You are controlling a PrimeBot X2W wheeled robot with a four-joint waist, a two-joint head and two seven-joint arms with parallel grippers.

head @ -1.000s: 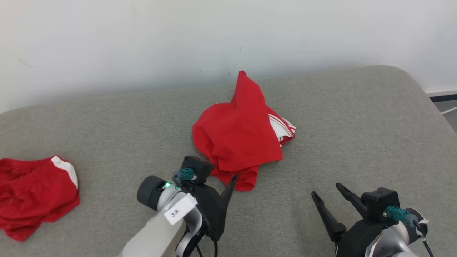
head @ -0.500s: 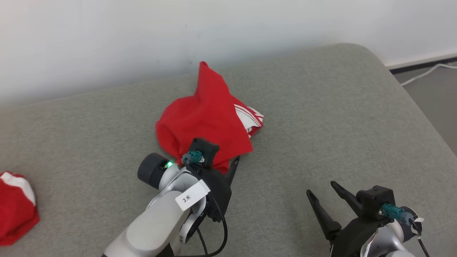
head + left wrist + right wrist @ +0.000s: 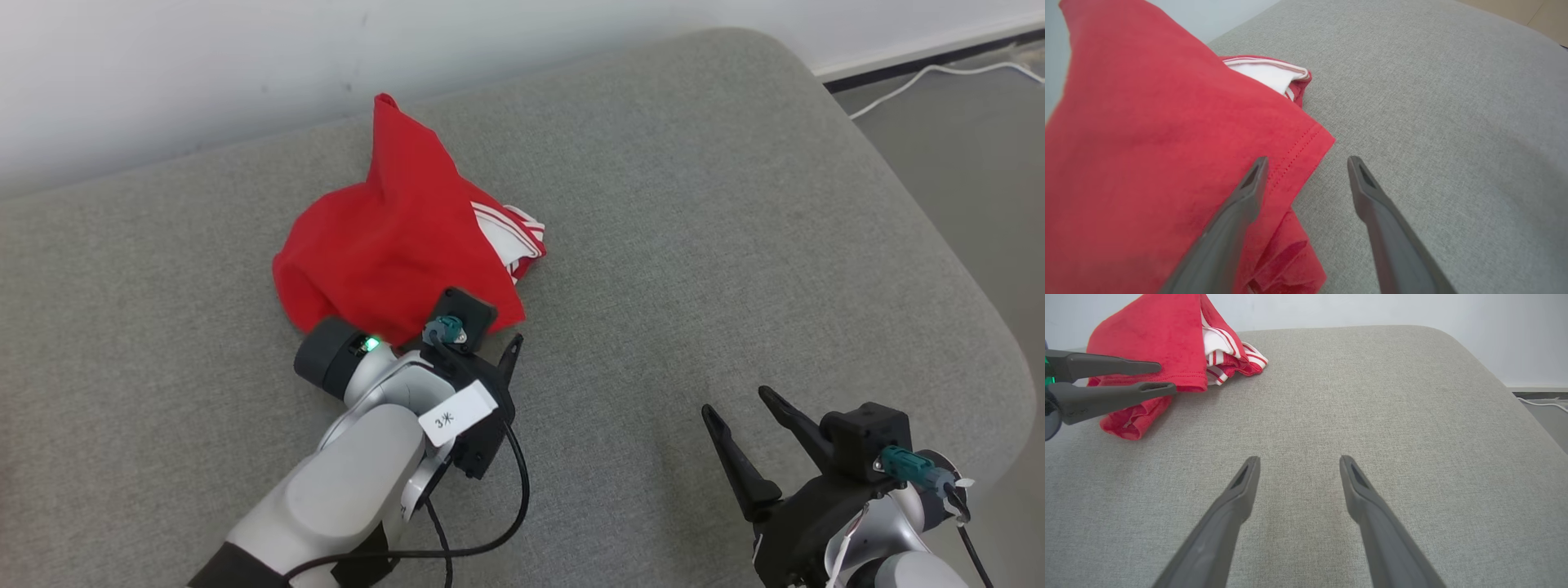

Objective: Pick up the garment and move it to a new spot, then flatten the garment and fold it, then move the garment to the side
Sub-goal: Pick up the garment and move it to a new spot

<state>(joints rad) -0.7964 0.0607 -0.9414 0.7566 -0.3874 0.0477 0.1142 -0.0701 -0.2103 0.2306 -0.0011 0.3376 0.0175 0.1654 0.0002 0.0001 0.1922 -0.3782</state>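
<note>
The garment [image 3: 392,245], red with a white, red-striped part showing at its right side, lies crumpled in the upper left-centre of the head view on the grey cushion [image 3: 694,245]. One corner stands up toward the wall [image 3: 163,65]. The left gripper [image 3: 500,349] is just below it, at the garment's lower right corner, fingers spread apart and holding nothing. In the left wrist view one finger is over the red cloth near a stitched hem and the other over bare cushion, with the hem corner between their tips; whether either touches the cloth I cannot tell. The right gripper [image 3: 737,402] sits in the lower right of the head view, well apart from the garment, fingers spread and empty over bare cushion. In the right wrist view the garment is at the upper left, with the left gripper's fingers in front of it. A white cable [image 3: 922,77] lies on the floor [image 3: 963,163] at the upper right.
</note>
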